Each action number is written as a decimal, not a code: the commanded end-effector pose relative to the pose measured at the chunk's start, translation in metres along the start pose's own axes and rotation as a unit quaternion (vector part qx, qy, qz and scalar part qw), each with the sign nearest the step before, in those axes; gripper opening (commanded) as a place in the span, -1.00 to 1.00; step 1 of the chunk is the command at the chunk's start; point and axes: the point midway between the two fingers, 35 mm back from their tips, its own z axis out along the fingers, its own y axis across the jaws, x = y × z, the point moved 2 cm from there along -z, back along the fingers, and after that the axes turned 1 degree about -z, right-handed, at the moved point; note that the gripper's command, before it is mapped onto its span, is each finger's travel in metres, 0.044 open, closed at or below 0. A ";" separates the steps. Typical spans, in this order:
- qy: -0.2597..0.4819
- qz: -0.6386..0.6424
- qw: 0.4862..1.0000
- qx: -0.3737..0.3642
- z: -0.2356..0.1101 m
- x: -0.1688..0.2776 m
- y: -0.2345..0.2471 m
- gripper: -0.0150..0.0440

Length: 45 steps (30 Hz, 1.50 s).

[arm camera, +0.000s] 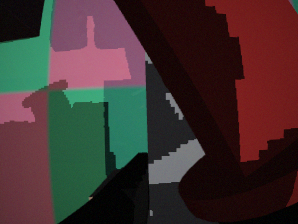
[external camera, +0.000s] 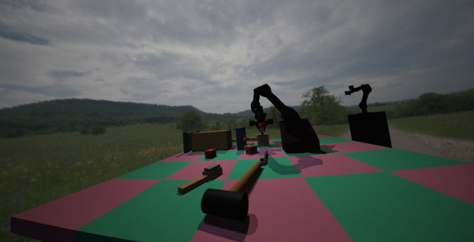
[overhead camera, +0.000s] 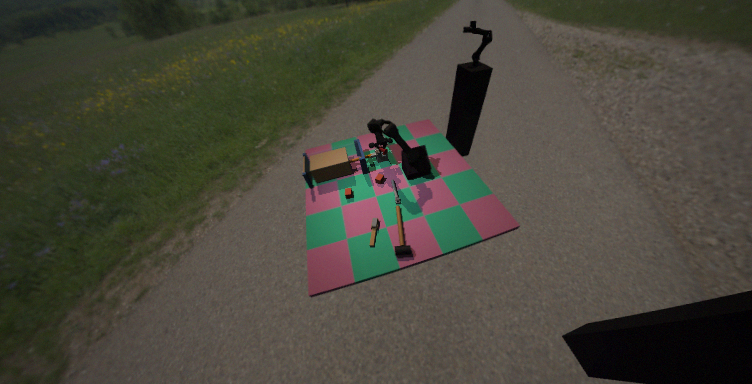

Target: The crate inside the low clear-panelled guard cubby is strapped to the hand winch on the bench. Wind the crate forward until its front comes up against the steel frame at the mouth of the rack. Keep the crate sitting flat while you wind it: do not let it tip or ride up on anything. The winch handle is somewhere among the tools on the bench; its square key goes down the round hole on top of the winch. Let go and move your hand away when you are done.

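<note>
Top view: the crate [overhead camera: 330, 164] sits beside the winch [overhead camera: 380, 155]. Exterior view: the gripper [external camera: 261, 126], directly above the winch, is clamped on the red winch handle [external camera: 261, 126]. Wrist view: red fills the right part of the frame. Fast winding could tip the crate.

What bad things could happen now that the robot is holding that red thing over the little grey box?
The hand is shut on the red handle above the grey winch. If it slips, winding may stall. Two small red blocks sit near the crate; whether anything lies in the crate's path cannot be told, but anything there could make it ride up and tip.
</note>
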 end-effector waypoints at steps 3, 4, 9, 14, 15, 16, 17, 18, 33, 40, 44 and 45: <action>-0.001 0.002 1.000 0.002 0.001 0.000 -0.001 -0.49; -0.001 0.002 1.000 0.002 0.002 0.001 -0.001 -0.49; -0.001 0.002 1.000 0.002 0.002 0.001 -0.001 -0.49; -0.001 0.002 1.000 0.002 0.003 0.001 -0.001 -0.49; -0.001 0.002 1.000 0.002 0.003 0.001 -0.001 -0.49; -0.001 0.002 1.000 0.002 0.003 0.001 -0.001 -0.49; -0.001 0.002 1.000 0.002 0.003 0.001 -0.001 -0.49; -0.001 0.002 1.000 0.002 0.004 0.001 -0.001 -0.49; -0.001 0.002 1.000 0.002 0.006 0.002 -0.001 -0.49; -0.001 0.002 1.000 0.002 0.007 0.003 -0.001 -0.49; -0.001 0.002 1.000 0.002 0.007 0.003 -0.001 -0.49; -0.001 0.002 1.000 0.002 0.008 0.003 -0.001 -0.49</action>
